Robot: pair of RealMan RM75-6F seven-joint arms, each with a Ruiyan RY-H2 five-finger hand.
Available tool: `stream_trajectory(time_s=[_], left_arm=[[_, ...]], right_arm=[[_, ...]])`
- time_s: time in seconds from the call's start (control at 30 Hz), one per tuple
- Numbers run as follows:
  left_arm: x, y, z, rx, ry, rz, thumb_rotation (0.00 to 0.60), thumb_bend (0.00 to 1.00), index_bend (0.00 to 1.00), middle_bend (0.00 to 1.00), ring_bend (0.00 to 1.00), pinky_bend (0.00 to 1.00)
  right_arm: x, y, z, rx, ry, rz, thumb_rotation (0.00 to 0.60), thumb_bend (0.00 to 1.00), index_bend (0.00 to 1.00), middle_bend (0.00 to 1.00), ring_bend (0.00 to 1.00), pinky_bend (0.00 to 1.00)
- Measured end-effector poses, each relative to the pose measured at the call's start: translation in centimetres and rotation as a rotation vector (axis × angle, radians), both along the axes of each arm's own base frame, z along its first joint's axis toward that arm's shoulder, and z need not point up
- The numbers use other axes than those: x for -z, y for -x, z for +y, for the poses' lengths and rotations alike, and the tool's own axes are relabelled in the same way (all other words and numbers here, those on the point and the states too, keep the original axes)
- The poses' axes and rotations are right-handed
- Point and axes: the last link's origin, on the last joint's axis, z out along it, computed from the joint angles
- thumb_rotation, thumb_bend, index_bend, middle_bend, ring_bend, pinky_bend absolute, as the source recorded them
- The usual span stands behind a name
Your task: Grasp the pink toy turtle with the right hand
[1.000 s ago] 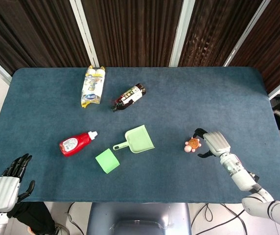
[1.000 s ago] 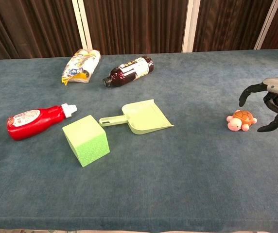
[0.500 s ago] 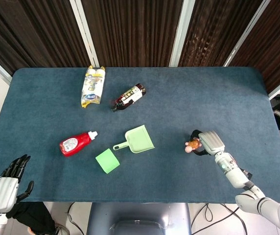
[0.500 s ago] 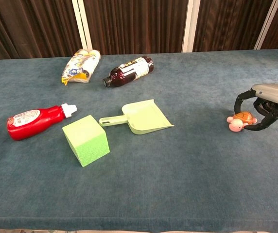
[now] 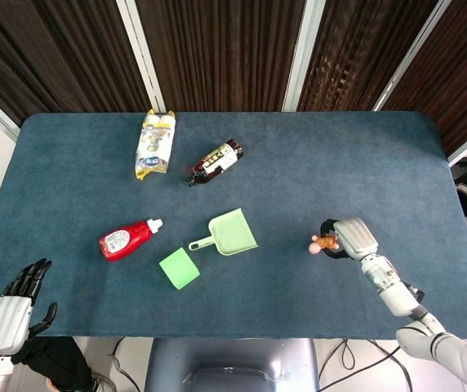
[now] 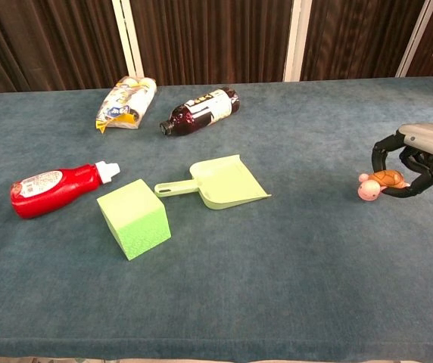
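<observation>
our left hand hangs off the counter's near left edge, fingers spread, holding nothing. well to the left of our right hand lie the red bottle, green block and dustpan. our right hand curls its dark fingers around the pink toy turtle, whose head pokes out on the hand's left side.

Looks like a robot lab or demo room, not anyone's home. There's one big table covered in dark blue felt, with dark brown pleated curtains and white posts right behind it. Random test props are scattered on the table, and cables hang under its near edge.
</observation>
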Motion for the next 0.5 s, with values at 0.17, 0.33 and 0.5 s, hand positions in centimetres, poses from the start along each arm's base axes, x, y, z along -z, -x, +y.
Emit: stream_trajectory(time_s=[0.17, 0.33, 0.5], left_arm=[[0.2, -0.1, 0.0, 0.002, 0.006, 0.004, 0.600, 0.40, 0.05, 0.08, 0.11, 0.34], [0.2, -0.1, 0.1, 0.002, 0.006, 0.006, 0.600, 0.40, 0.05, 0.08, 0.11, 0.34], [0.2, 0.0, 0.0, -0.002, 0.005, 0.004, 0.600, 0.40, 0.06, 0.08, 0.11, 0.34]], right_arm=[[-0.4, 0.2, 0.4, -0.011, 0.009, 0.000, 0.600, 1.00, 0.82, 0.66, 0.91, 0.93], [-0.5, 0.7, 0.5, 0.005, -0.014, 0.028, 0.600, 1.00, 0.75, 0.65, 0.88, 0.93], [-0.5, 1.4, 1.0, 0.077, -0.098, 0.061, 0.600, 0.66, 0.40, 0.40, 0.85, 0.93]])
